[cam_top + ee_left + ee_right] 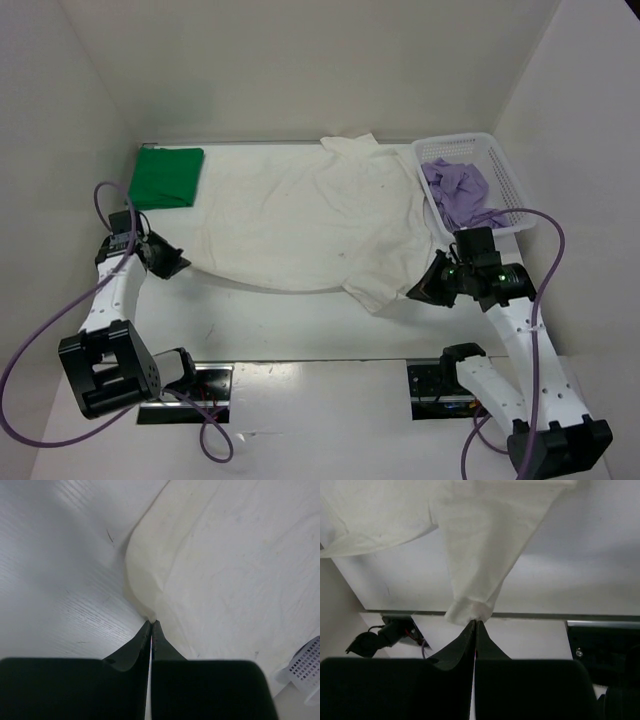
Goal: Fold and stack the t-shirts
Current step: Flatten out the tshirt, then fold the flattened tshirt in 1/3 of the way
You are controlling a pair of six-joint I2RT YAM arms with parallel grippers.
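Observation:
The white t-shirt lies spread across the middle of the table. My left gripper is shut on its near left edge above the table. My right gripper is shut on its near right corner, a hemmed sleeve end that hangs from the lifted cloth. The green t-shirt lies folded at the back left. The lavender t-shirt is crumpled in the white mesh basket at the back right.
White walls close in the table on the left, back and right. The arm bases and their cables sit at the near edge. A corner of the basket shows in the left wrist view.

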